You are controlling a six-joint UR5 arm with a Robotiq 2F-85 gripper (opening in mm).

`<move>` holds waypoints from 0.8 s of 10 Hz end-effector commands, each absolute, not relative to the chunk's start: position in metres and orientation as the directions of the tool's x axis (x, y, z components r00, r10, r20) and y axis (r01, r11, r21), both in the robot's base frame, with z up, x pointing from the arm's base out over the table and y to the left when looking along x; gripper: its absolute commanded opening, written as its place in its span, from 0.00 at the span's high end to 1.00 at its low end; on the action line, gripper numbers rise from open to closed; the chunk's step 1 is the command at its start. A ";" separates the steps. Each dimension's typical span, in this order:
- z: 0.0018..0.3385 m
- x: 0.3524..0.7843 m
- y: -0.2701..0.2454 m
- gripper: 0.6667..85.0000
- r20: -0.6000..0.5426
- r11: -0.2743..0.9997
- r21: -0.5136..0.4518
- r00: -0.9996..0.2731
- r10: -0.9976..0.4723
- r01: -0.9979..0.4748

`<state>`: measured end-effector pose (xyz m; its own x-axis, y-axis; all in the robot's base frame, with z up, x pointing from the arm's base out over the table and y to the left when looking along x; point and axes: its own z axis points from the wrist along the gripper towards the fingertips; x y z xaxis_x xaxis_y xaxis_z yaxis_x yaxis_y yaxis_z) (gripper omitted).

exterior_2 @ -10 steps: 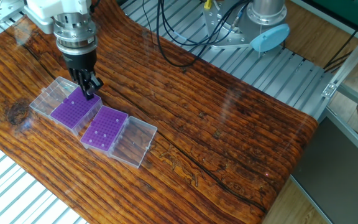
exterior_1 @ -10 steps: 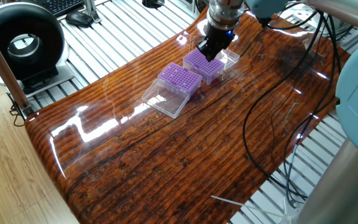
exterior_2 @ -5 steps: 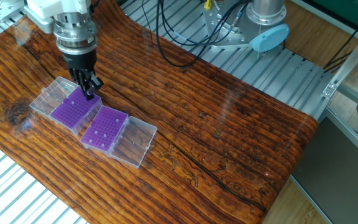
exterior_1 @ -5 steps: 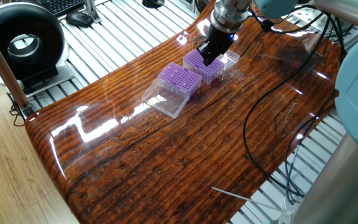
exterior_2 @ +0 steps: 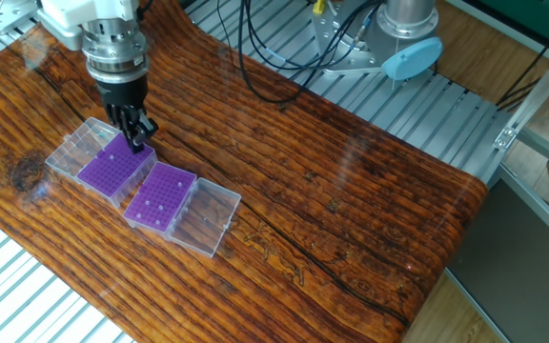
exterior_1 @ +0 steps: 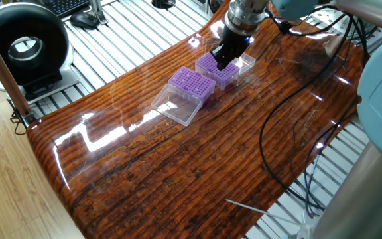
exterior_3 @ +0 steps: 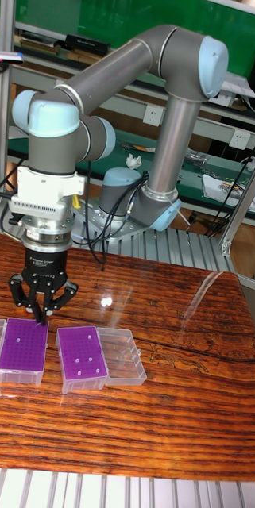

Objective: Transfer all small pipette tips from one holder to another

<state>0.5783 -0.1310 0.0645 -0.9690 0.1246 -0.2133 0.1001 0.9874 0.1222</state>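
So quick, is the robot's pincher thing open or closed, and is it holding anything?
End effector: fingertips drawn close together over the purple tip box, at its edge; whether they pinch a small pipette tip cannot be told.

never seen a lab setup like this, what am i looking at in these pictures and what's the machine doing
It is one robot arm, grey with pale blue joints, filmed by three cameras: two look down at the table from opposite sides, and the tall picture faces the arm from the front.

On the wooden table stand two purple boxes, each with a clear lid folded open beside it. These are racks for pipette tips. The one under the arm is dotted all over. The other one shows only a few pale tips.

The arm ends in a black pincer, with its fingers close together, right above the rim of the first rack. Whether it holds a tip is too small to tell.
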 end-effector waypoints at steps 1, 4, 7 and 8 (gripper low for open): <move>0.065 0.580 -0.131 1.00 -0.221 0.985 0.139 -0.967 0.129 0.100; 0.066 0.579 -0.132 1.00 -0.212 0.986 0.126 -0.968 0.136 0.111; 0.067 0.579 -0.130 1.00 -0.210 0.986 0.126 -0.968 0.137 0.112; 0.068 0.580 -0.129 1.00 -0.208 0.985 0.129 -0.968 0.140 0.115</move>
